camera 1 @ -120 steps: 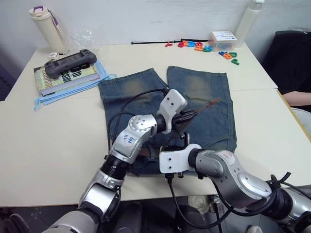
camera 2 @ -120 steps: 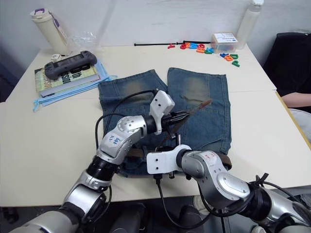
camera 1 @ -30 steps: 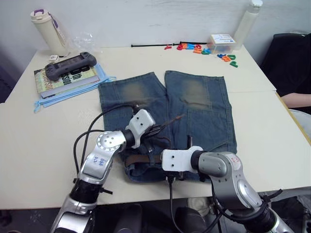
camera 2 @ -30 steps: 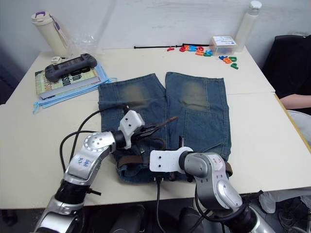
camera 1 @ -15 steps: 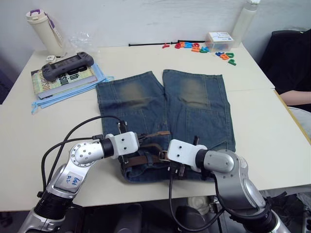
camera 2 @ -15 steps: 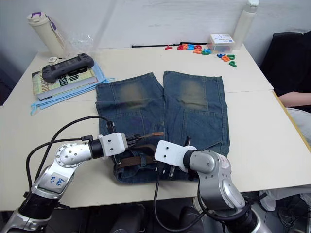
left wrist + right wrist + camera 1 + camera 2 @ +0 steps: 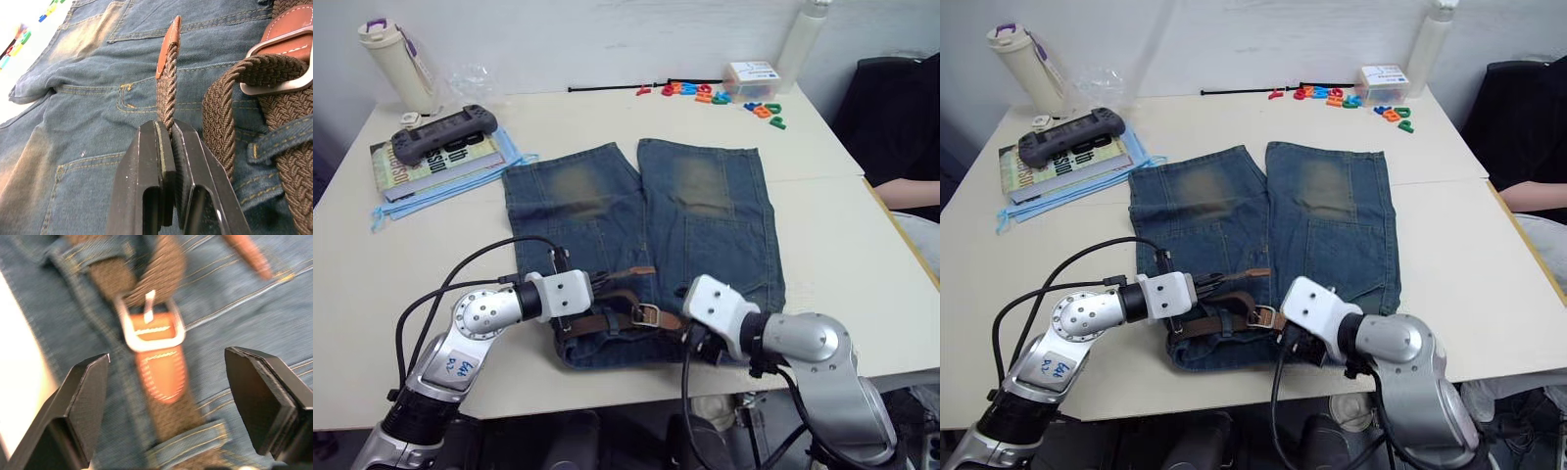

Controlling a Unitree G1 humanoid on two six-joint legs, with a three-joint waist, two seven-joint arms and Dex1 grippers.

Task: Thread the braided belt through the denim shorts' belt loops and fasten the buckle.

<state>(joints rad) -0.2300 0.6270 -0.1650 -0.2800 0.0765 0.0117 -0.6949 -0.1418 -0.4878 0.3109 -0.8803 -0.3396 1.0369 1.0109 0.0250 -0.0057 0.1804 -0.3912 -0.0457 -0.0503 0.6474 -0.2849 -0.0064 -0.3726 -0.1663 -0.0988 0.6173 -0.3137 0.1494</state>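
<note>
The denim shorts lie flat on the table, waistband toward me. The braided belt runs along the waistband, under a belt loop, and its strap passes through the silver buckle. My left gripper is shut on the strap just below its tan tip, which sticks up over the left leg. My right gripper stands open a little right of the buckle, with nothing between its fingers.
A book with a game controller and a tumbler sit at the far left. Coloured letters, a small box and a white bottle line the far edge. A person's arm rests at the right.
My right gripper has opened, let go at the buckle and drawn back to the right. My left gripper, still shut on the strap end, has come down toward the waistband.
</note>
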